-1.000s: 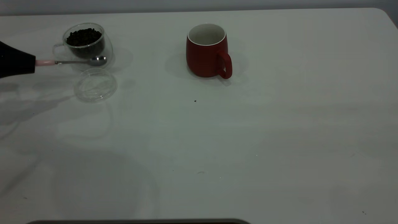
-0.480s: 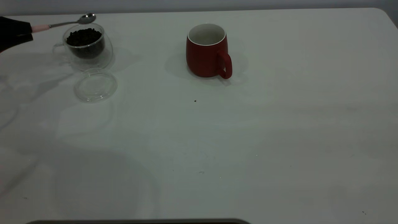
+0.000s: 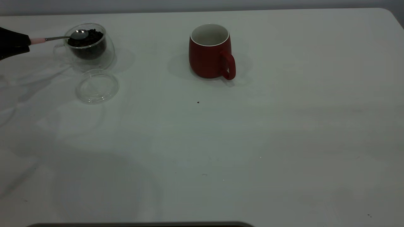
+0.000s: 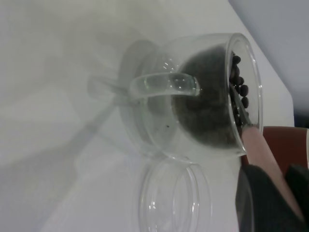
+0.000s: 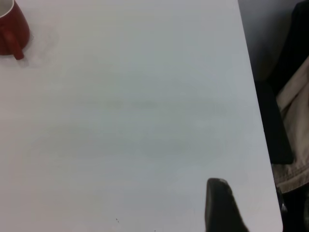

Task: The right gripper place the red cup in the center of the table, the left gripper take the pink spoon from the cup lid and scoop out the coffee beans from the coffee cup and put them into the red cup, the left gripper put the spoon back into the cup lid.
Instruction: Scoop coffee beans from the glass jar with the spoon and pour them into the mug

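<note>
Left gripper [image 3: 14, 42] is clamped on the pink spoon [image 3: 60, 37] handle at the table [image 3: 221, 142] edge. Spoon bowl is laid on the coffee beans [image 3: 90, 36] inside the coffee cup [image 3: 86, 45]. Bowl should be tipped under the heap, then lifted level (spills likely otherwise). Cup lid [image 3: 97, 86] sits just beside; red cup [image 3: 210, 52] is placed centre, well apart. Right gripper [image 5: 219, 205]: fingers partly open.
</note>
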Available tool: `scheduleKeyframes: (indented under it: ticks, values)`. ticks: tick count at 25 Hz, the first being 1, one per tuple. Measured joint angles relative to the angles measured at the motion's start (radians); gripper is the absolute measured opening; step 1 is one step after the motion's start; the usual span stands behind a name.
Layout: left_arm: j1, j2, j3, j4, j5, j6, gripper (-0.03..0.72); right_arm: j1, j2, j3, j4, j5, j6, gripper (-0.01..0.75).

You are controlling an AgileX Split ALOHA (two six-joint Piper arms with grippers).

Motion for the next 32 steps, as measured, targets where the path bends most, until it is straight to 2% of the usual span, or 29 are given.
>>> scheduleKeyframes:
  ticks: [10,16,32]
  values:
    - [-0.036,0.0,0.0,0.011,-0.003,-0.005,0.129,0.0,0.0,0.0,0.0,-0.001,0.0,0.438]
    - [-0.036,0.0,0.0,0.089,0.0,-0.08,0.129,0.0,0.0,0.0,0.0,-0.001,0.0,0.438]
    - [-0.036,0.0,0.0,0.099,0.017,-0.228,0.129,0.0,0.0,0.0,0.0,-0.001,0.0,0.438]
